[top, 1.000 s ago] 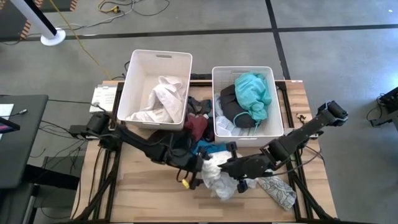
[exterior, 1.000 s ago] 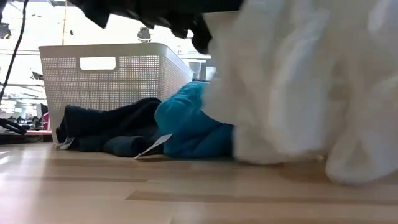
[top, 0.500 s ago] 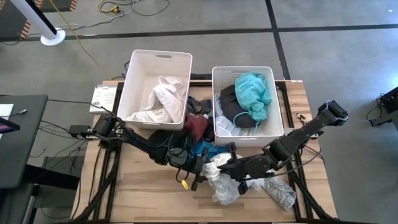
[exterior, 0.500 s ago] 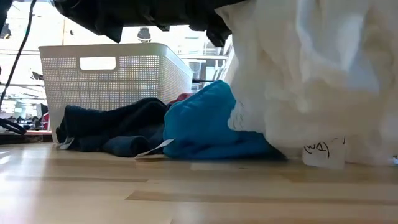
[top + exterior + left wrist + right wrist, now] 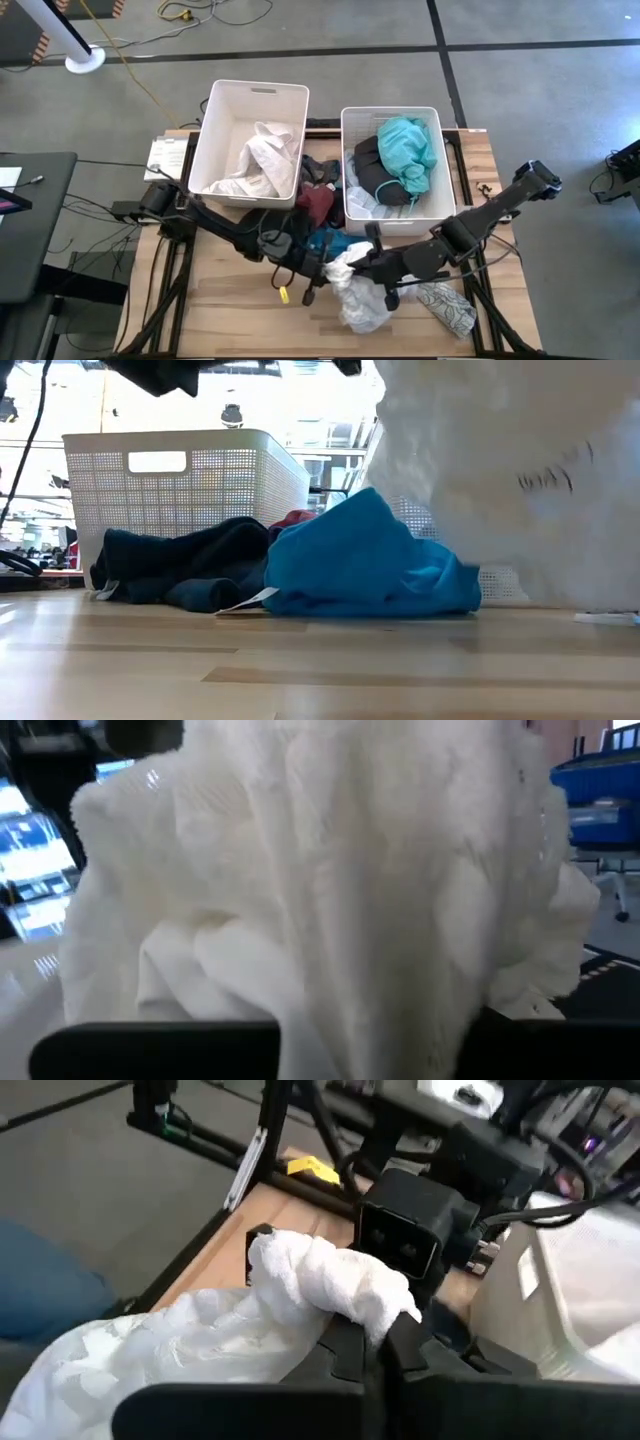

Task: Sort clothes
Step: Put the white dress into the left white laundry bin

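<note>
Light wooden table [image 5: 230,300] carries two white bins [image 5: 250,140] side by side at its far edge. A heap of dark, maroon and teal clothes [image 5: 318,215] lies between and before them; a patterned white garment [image 5: 447,308] lies near the right front

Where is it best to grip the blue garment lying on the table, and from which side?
Probably the raised peak of the blue garment, pinched from above: it bunches into an upright fold there, while its lower edge lies flat on the table.

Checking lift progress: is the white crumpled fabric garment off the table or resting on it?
Off the table: white crumpled fabric garment hangs between both tools, lower folds clear of the wooden table.
</note>
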Tool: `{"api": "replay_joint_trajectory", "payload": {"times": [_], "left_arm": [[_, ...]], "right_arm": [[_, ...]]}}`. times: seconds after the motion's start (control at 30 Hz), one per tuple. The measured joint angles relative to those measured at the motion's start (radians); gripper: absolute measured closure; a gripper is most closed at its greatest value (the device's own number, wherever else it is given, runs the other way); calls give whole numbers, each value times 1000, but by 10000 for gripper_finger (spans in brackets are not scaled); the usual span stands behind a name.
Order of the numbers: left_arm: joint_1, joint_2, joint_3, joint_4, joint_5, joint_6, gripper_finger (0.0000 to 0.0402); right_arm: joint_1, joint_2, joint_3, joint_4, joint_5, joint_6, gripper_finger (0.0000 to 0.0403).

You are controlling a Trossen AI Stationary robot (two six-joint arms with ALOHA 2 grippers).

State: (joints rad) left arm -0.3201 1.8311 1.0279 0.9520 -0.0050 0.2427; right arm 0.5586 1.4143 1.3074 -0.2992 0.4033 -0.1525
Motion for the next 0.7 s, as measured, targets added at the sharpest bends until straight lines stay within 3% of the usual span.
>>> {"api": "replay_joint_trajectory", "payload": {"times": [0.13,0.23,0.57,0.7], "left_arm": [[-4,-94,0,-85,-11,66,343],[-9,-173,0,-154,-43,118,343],[-35,-403,0,-335,-163,268,343],[-51,-468,0,-376,-211,312,343]], "right_arm": [[-8,0,69,-34,0,-32,388],[-20,0,123,-70,27,-45,363],[-52,0,273,-182,72,-108,171],[-51,0,316,-278,147,-79,127]]}}
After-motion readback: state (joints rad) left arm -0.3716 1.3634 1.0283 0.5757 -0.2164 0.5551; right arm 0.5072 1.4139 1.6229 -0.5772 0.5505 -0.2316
